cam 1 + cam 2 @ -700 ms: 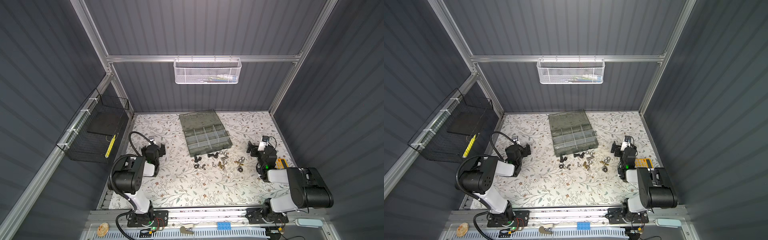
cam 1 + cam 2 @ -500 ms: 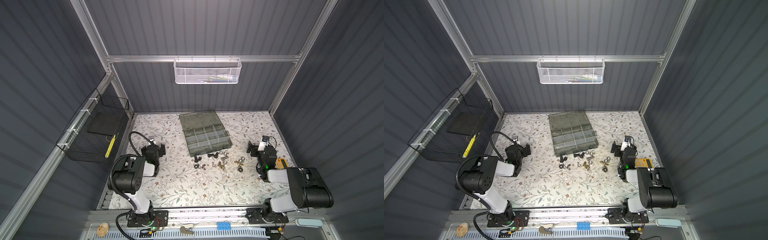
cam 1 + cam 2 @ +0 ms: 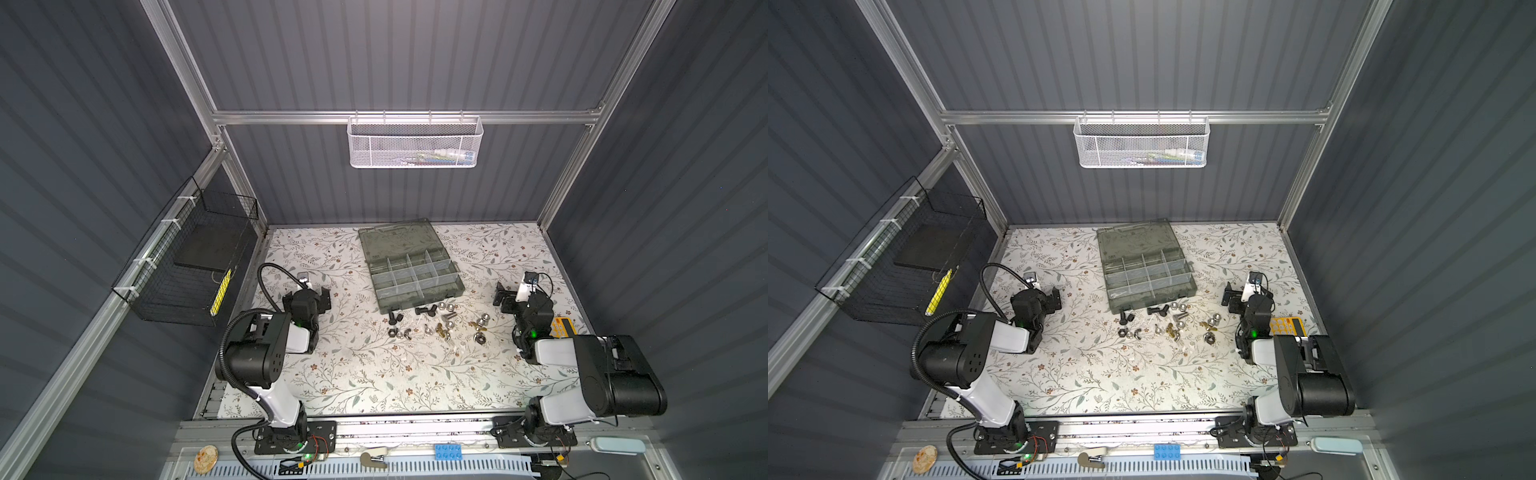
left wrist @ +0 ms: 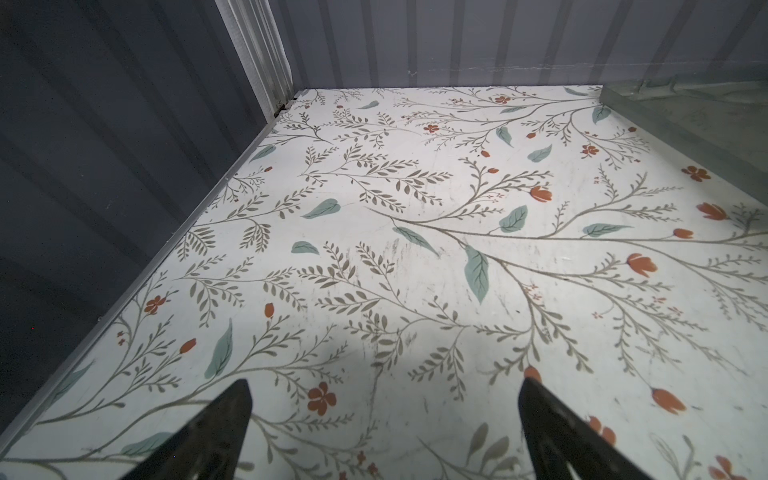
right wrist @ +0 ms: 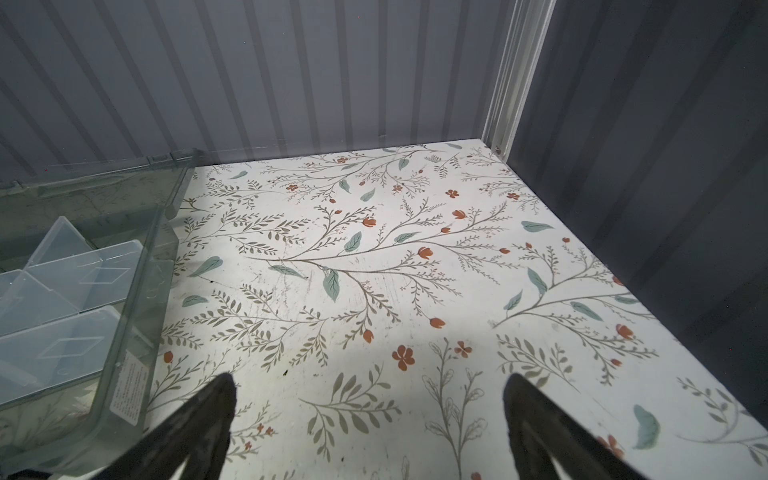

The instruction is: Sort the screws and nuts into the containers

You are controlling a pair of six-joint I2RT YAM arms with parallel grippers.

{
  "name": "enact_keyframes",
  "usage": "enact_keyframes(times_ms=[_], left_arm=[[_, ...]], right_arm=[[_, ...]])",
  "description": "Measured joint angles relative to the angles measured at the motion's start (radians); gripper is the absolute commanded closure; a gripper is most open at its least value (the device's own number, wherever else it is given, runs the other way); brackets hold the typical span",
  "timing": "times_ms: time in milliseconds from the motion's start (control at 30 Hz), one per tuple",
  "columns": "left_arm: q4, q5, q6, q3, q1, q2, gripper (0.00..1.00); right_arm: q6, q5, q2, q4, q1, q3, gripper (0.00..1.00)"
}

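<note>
The screws and nuts (image 3: pixel 436 325) (image 3: pixel 1168 325) lie scattered on the floral table: black bolts, silver nuts and brass pieces, just in front of the organiser case (image 3: pixel 424 298) (image 3: pixel 1154 300). The case lies open; its containers, small compartments with clear dividers (image 5: pixel 62 291), look empty. My left gripper (image 3: pixel 322 297) (image 4: pixel 384 399) rests low at the table's left, open, with only tabletop between its fingers. My right gripper (image 3: pixel 503 297) (image 5: pixel 370 382) sits at the right, open and empty, beside the case's wall (image 5: pixel 137 316). No fastener shows in either wrist view.
A white mesh basket (image 3: pixel 415 143) hangs on the back wall and a black wire basket (image 3: pixel 187 266) on the left wall. A yellow device (image 3: pixel 563 328) lies by the right arm. A blue brick (image 3: pixel 451 451) sits on the front rail.
</note>
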Motion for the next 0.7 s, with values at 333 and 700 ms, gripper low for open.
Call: enact_keyframes(times_ms=[333,700], left_arm=[[0.0,0.0,0.0,0.0,0.0,0.0,0.0],[-0.164,-0.032,-0.005,0.055,0.0,-0.046,0.0]], right_arm=[[0.0,-0.012,0.0,-0.008,-0.009,0.002,0.01],[0.043,0.087,-0.146,-0.143,-0.016,0.013,0.01]])
